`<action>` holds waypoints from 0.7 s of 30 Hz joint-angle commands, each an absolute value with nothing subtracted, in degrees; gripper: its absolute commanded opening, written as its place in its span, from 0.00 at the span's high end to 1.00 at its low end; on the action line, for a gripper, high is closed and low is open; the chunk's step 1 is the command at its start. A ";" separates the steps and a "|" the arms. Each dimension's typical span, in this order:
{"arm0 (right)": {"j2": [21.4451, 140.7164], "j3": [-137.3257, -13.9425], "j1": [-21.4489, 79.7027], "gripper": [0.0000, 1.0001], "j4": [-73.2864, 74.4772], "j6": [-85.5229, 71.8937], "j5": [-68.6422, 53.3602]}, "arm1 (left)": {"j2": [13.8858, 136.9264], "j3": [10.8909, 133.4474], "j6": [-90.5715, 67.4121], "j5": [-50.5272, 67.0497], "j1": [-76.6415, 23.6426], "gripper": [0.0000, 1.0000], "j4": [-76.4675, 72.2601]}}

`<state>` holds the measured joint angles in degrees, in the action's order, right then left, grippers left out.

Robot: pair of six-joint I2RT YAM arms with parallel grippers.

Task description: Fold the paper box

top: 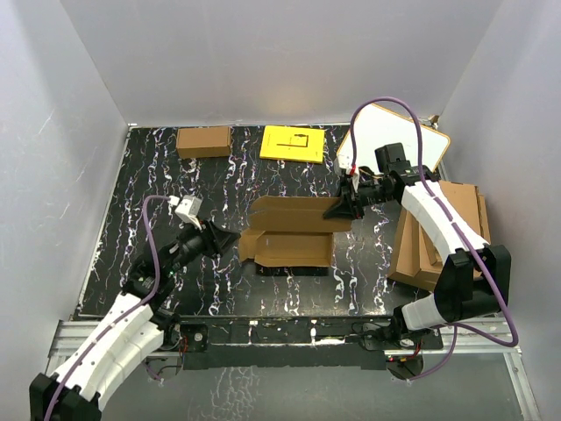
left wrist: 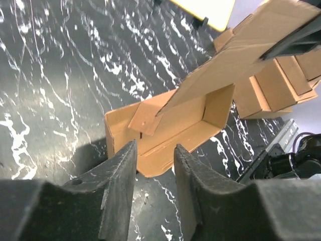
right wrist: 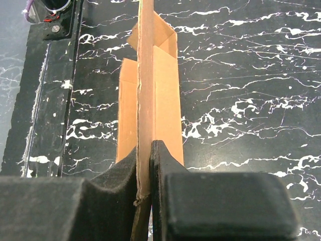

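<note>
The paper box (top: 289,248) lies in the middle of the black marbled table as a half-formed brown tray with walls up. Its big lid flap (top: 294,213) is raised, and my right gripper (top: 342,209) is shut on that flap's right edge. In the right wrist view the flap (right wrist: 144,75) runs edge-on between the fingers of the gripper (right wrist: 145,148). My left gripper (top: 230,239) hovers at the box's left end, open, nothing between its fingers. In the left wrist view the gripper (left wrist: 155,149) stands just short of the box's near corner (left wrist: 150,160), with the lifted flap (left wrist: 235,55) above.
A smaller brown carton (top: 203,140) and a yellow sheet (top: 293,144) lie at the back. A white board (top: 399,132) leans in the back right corner. A pile of larger cardboard sheets (top: 438,241) sits at the right edge. A metal rail (top: 289,331) runs along the front.
</note>
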<state>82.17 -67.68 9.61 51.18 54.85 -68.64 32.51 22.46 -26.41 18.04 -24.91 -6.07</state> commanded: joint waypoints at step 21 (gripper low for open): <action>81.99 -65.92 9.02 0.92 46.09 55.31 -74.31 | 61.64 20.18 -39.59 21.73 -26.04 0.92 -30.01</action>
<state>82.17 -66.52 9.26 49.06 54.50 -70.48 60.05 19.70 -39.57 20.78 -25.36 -25.41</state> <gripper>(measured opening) 0.098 0.078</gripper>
